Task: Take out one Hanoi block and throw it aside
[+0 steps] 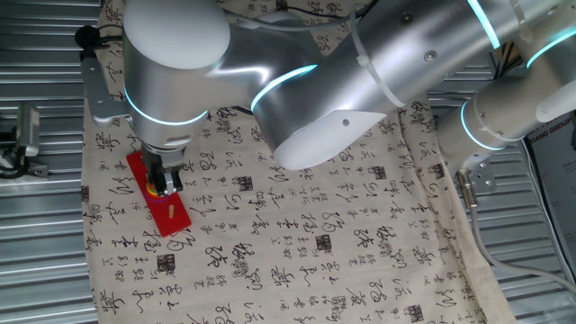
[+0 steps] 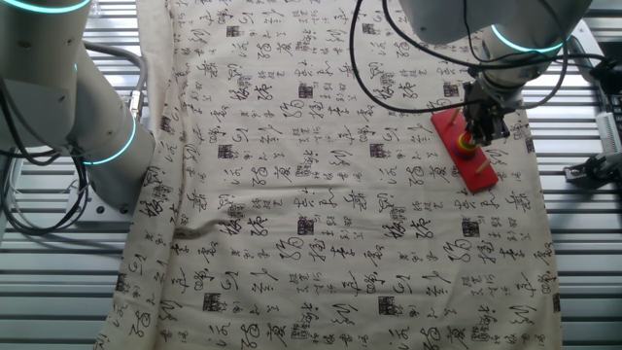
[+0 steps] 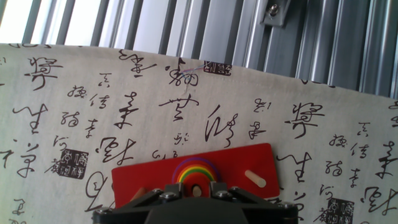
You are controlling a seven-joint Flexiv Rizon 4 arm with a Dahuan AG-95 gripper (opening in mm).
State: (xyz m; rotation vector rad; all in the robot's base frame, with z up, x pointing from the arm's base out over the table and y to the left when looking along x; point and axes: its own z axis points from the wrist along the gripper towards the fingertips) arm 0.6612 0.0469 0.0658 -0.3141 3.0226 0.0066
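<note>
Matt printed cloth [image 1: 315,243]; glossy red board [image 3: 149,177], perhaps painted wood; ribbed metal table [image 1: 45,252]

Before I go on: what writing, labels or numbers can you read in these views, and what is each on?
Tablecloth: printed all over with black Chinese calligraphy and square seal marks; brushy, none read with confidence.
Sign at the right edge: letters cut off, reads roughly "ANG GROUP".
Red board, stacked rings, gripper: no text visible.

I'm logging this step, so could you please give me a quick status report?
Gripper low over red board, jaws astride the ring stack; closure unclear. Hanoi block not distinguishable, stack still on peg. Nothing in the way.
</note>
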